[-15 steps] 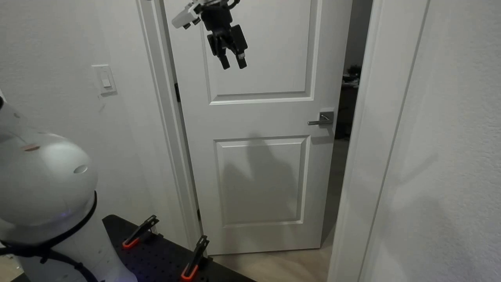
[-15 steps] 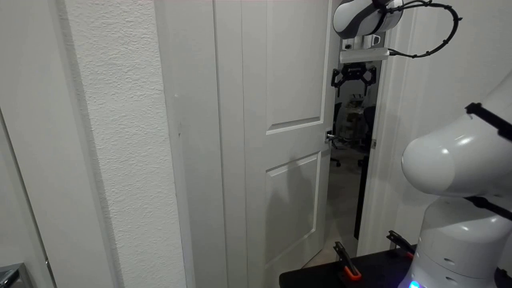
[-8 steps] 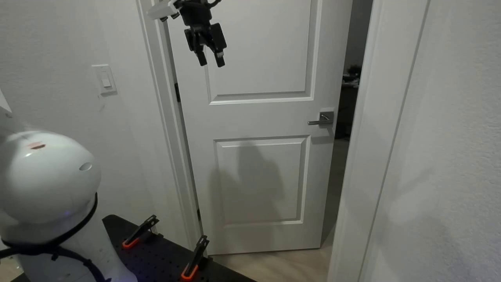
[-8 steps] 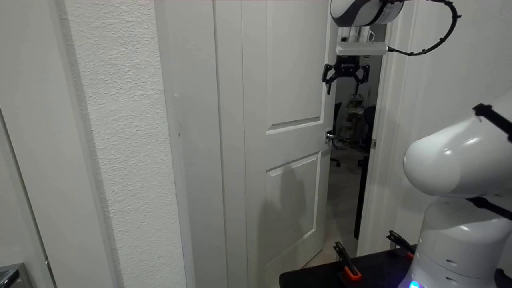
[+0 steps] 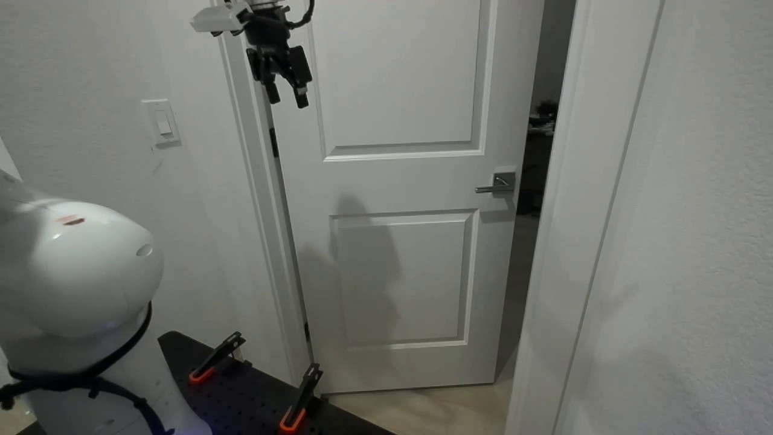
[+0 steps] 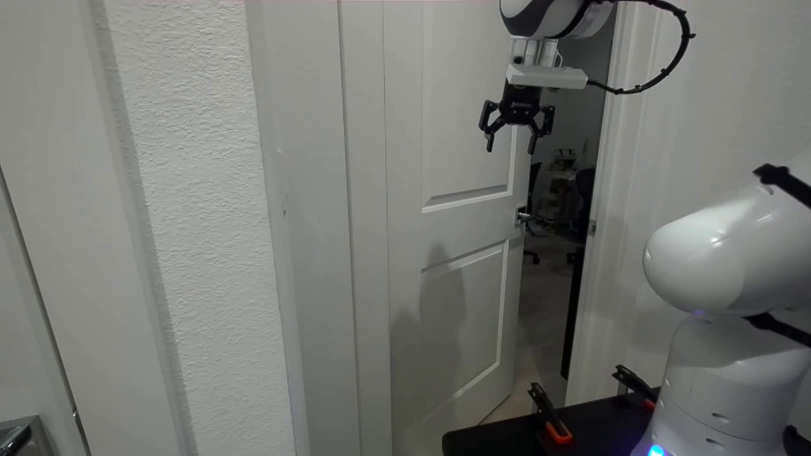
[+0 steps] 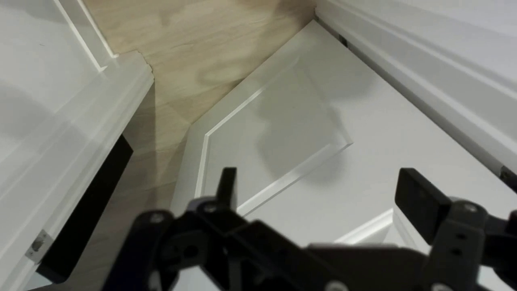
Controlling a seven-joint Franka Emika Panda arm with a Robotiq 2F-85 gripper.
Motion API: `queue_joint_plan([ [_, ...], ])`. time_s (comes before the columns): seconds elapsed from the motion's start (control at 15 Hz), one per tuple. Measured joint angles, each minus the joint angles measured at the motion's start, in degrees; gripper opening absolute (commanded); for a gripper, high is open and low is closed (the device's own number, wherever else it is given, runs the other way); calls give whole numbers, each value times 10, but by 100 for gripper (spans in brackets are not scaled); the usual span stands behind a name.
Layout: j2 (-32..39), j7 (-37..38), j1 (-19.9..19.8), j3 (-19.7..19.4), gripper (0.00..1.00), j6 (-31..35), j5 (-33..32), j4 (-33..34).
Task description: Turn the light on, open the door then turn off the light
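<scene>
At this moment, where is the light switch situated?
In an exterior view, the light switch is on the wall at the picture's upper left, left of the door frame and of the open gripper.

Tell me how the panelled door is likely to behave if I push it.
The door will probably swing rather than slide, since hinges show along one edge. It stands ajar, with a dark gap past the lever handle, so it likely needs no unlatching. Its broad, straight face suggests it is stiff and should move as one piece.
</scene>
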Motion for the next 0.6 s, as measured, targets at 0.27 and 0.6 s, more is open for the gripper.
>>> queue_joint_plan([
  [0.27, 0, -11, 23, 14, 100, 5, 27, -1],
  [0.6, 0, -25, 52, 32, 100, 39, 58, -10],
])
